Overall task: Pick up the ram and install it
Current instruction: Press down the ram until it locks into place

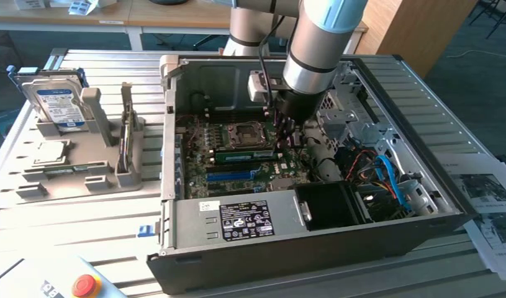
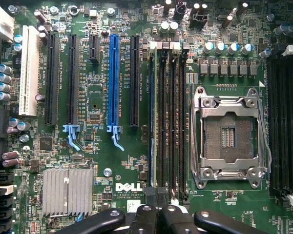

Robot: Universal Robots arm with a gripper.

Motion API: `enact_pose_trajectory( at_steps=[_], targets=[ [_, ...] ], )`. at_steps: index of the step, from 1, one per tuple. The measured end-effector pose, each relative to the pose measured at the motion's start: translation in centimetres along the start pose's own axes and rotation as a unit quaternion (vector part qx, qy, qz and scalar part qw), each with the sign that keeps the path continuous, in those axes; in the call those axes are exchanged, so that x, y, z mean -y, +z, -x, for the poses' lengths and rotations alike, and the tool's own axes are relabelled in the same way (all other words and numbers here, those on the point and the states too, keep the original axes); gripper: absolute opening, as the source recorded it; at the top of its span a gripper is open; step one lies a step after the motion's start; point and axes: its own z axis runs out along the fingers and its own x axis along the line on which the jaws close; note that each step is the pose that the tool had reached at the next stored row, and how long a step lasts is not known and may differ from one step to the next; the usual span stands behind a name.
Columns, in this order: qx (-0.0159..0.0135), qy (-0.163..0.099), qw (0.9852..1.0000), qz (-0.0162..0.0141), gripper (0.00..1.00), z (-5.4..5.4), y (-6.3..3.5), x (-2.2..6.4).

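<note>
Gripper [image 2: 156,214] closed, empty, hovering over ram [image 2: 155,117] seated in memory slot beside CPU socket [image 2: 229,136] (motherboard [image 2: 97,92], open case [image 1: 236,242]).

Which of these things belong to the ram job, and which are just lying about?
Job in hand:
ram, inside the computer case
hand, shut, by the memory slots

Lying about:
hard drive in its stand
papers
red button

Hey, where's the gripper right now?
The gripper is inside the computer case, over the motherboard, just to the exterior view's right of the CPU socket.
</note>
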Motion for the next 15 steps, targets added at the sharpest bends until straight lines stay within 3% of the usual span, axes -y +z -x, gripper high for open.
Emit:
enact_pose_trajectory(
  at_steps=[15],
  targets=[
    [0.0000,0.000,1.0000,0.0000,0.10,0.00,0.17,0.01]
  ],
)
